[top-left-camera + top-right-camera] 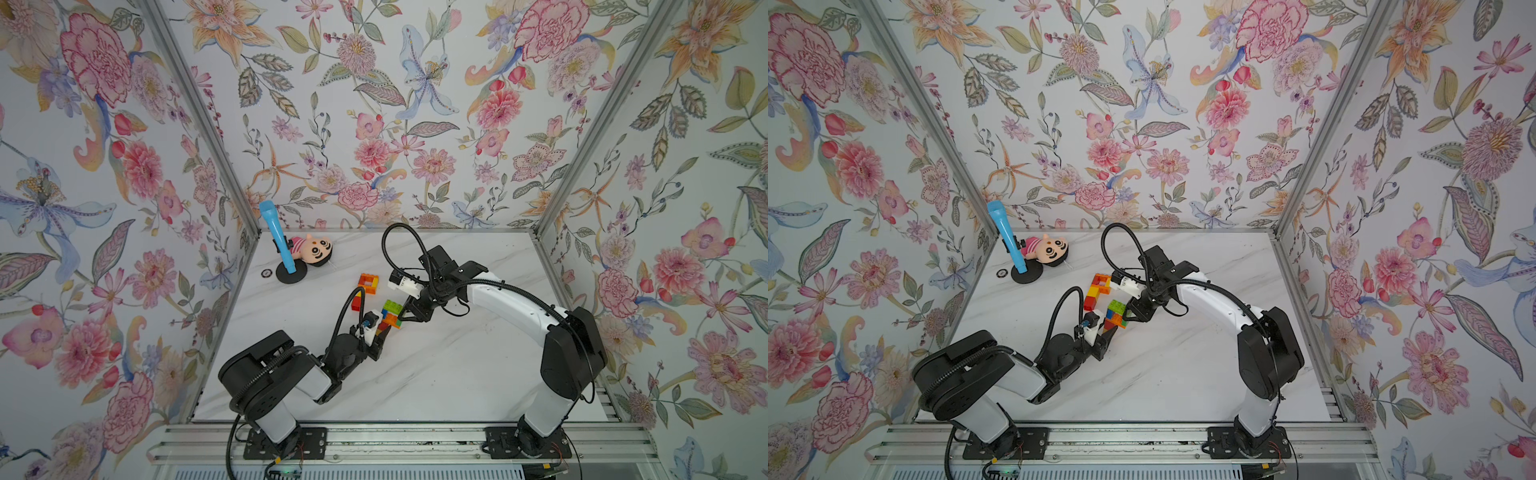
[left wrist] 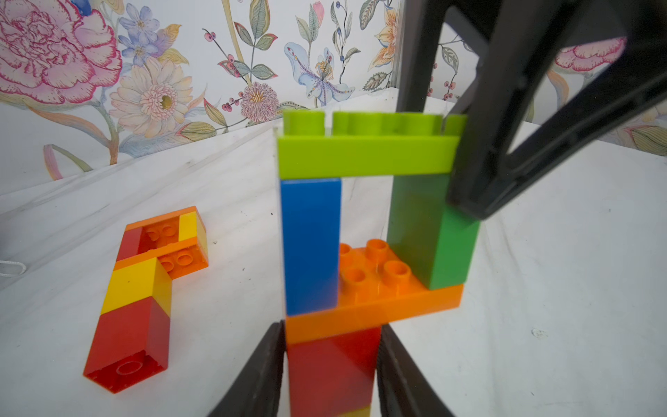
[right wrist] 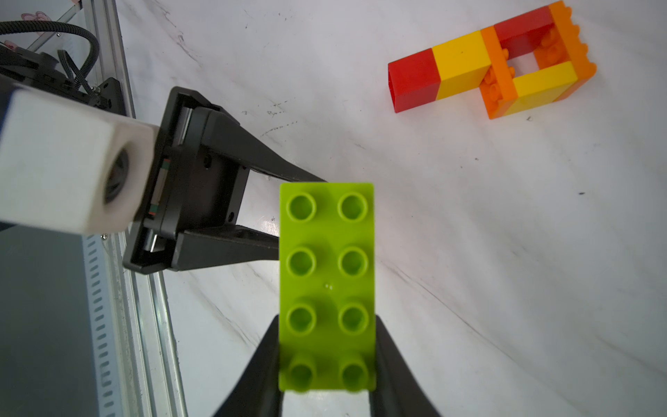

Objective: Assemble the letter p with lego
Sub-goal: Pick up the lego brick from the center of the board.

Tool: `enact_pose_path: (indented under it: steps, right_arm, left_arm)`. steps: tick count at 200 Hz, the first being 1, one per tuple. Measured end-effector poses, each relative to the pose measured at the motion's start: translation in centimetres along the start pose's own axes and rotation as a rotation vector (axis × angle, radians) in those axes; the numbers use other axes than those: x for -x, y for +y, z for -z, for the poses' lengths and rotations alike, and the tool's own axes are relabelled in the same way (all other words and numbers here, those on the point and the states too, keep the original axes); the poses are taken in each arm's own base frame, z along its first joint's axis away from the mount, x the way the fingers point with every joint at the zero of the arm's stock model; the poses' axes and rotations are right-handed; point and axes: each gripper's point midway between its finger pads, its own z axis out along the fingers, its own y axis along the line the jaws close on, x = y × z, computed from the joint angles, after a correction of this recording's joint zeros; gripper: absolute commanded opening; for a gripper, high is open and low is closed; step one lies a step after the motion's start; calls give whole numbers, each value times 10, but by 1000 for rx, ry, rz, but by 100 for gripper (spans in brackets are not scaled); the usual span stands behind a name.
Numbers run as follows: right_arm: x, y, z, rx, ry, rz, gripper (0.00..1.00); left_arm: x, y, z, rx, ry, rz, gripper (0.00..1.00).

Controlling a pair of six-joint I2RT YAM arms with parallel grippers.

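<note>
Lime-green brick [image 3: 326,260] tops the multicoloured P [image 2: 371,307] over the desk [image 1: 436,374], pinched in my right pincer [image 3: 326,325]; at the opposite end my left pincer [image 2: 332,332] grips its red stem [image 2: 332,368], long axis running between both.

A lab test booth: floral-papered walls [image 1: 374,124], aluminium frame [image 1: 395,438], marble-look tabletop [image 1: 436,374].

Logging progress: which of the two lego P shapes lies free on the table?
The red-yellow-orange P, lying flat, untouched; the green-and-blue P is held by the left gripper and right gripper.
</note>
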Motion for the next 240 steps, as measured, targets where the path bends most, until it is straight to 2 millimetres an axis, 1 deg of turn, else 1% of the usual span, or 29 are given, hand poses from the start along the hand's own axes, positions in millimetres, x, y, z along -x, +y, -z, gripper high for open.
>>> enact_pose_path:
  steps: [45,59,96,128,161,176,189,200,223,240]
  right_arm:
    - [0,0,0,2,0,-19,28]
    - [0,1,0,5,-1,-22,30]
    - [0,0,-2,5,-6,-23,39]
    - [-4,0,-4,6,4,-25,46]
    - [-7,-1,-5,-3,2,-18,60]
    - [-12,0,-5,-8,3,-19,63]
    - [-13,0,-1,-15,-4,-22,65]
    - [-11,-5,4,-31,-20,-28,67]
    - [-5,-22,19,-88,-76,-58,71]
    - [-4,-33,32,-131,-120,-82,72]
  left_arm:
    - [0,0,0,2,0,0,37]
    - [0,1,1,6,-3,0,36]
    - [0,3,2,18,-6,-7,36]
    - [-6,1,3,21,16,-24,36]
    - [-12,1,3,31,45,-48,36]
    - [-16,2,3,33,60,-60,37]
    - [-18,3,3,40,69,-67,36]
    - [-20,4,3,46,82,-72,36]
    - [-24,3,-1,46,112,-79,37]
    - [-21,2,-7,44,129,-81,37]
